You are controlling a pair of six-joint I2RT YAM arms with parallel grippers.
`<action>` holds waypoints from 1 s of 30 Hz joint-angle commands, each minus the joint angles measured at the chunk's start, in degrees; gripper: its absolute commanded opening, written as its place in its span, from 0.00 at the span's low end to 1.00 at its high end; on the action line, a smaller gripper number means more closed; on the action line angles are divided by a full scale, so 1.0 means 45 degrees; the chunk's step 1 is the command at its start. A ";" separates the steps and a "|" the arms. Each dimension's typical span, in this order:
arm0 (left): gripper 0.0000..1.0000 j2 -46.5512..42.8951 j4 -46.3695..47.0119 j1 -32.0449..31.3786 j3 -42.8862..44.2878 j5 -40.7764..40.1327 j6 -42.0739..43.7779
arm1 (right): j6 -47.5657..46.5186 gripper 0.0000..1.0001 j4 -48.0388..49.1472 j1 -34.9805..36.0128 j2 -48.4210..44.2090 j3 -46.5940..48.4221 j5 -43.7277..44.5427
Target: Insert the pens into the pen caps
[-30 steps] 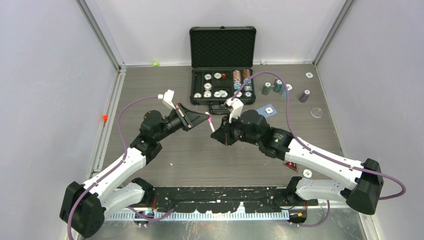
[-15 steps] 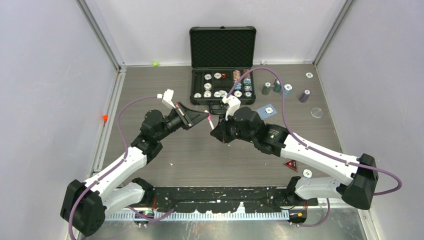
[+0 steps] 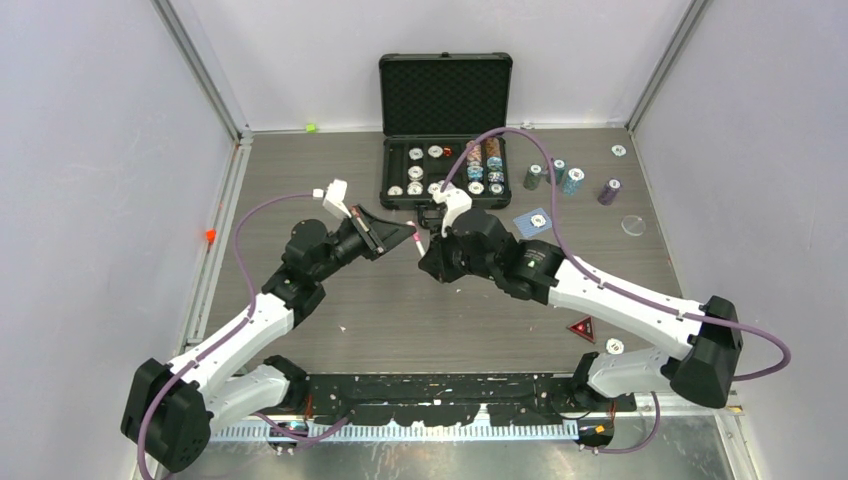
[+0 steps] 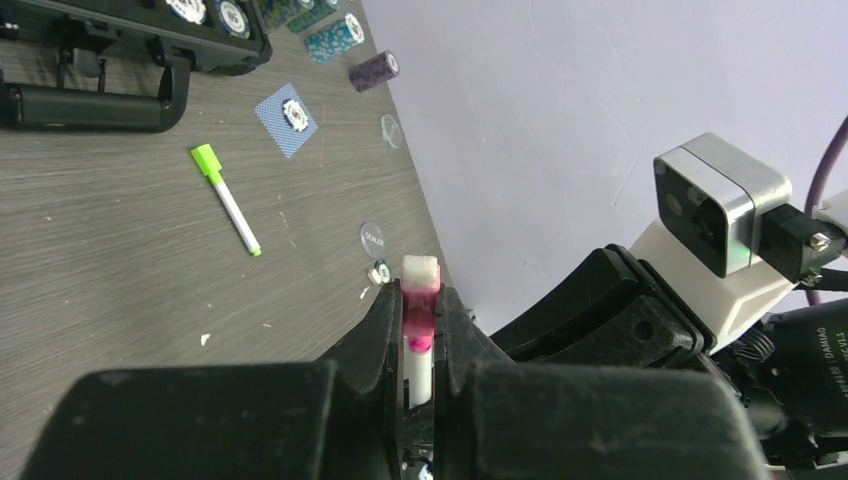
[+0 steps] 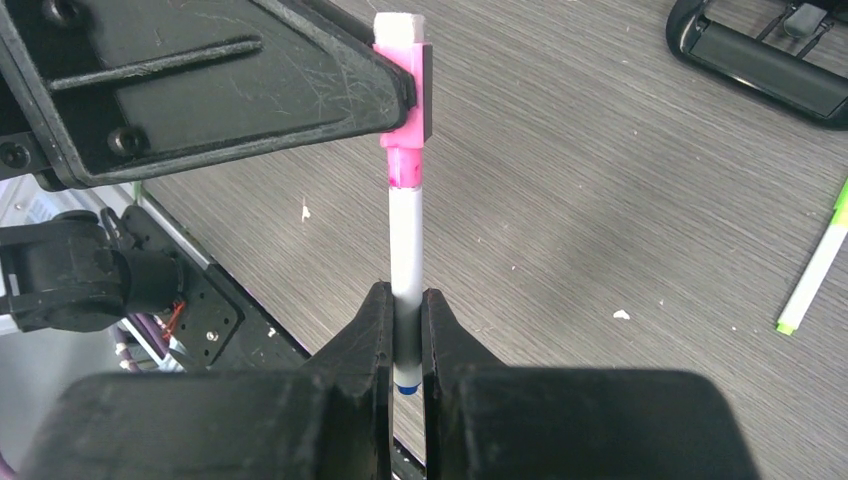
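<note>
Pink plastic shows between the narrow jaws of the left gripper (image 4: 421, 310), which are closed tight on the pink cap (image 5: 405, 140). The cap's white-plugged end pokes out just past the fingertips. The right gripper (image 5: 405, 310) faces it, its fingers pinched on the barrel of the white pen (image 5: 406, 240). The pen's far end runs straight into the mouth of the cap, and pen and cap are in line. Both are held in the air over the middle of the table (image 3: 330, 160), just near of the handle of the open black case (image 3: 445, 100). A green-capped pen (image 4: 228, 200) lies flat on the wood to the right, close to a blue card (image 4: 288, 117) and well apart from both grippers. Stacks of poker chips (image 3: 572, 181) stand at the far right.
</note>
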 commanded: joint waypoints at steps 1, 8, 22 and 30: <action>0.00 -0.0109 -0.0989 -0.0143 0.0273 0.0541 0.0482 | -0.0154 0.01 0.0527 -0.0091 0.0304 0.1330 0.1517; 0.00 -0.0073 -0.4990 -0.0240 0.1398 -0.1277 0.0897 | -0.0552 0.00 -0.0520 -0.0064 0.1681 0.2846 0.2396; 0.00 0.0381 -0.6473 -0.0494 0.2149 -0.1818 0.1018 | -0.1163 0.00 -0.2211 0.0263 0.4735 0.6557 0.3723; 0.00 -0.0208 -0.4469 -0.0508 0.1249 -0.1029 0.1115 | -0.1424 0.00 -0.0540 -0.0248 0.3552 0.5890 0.0960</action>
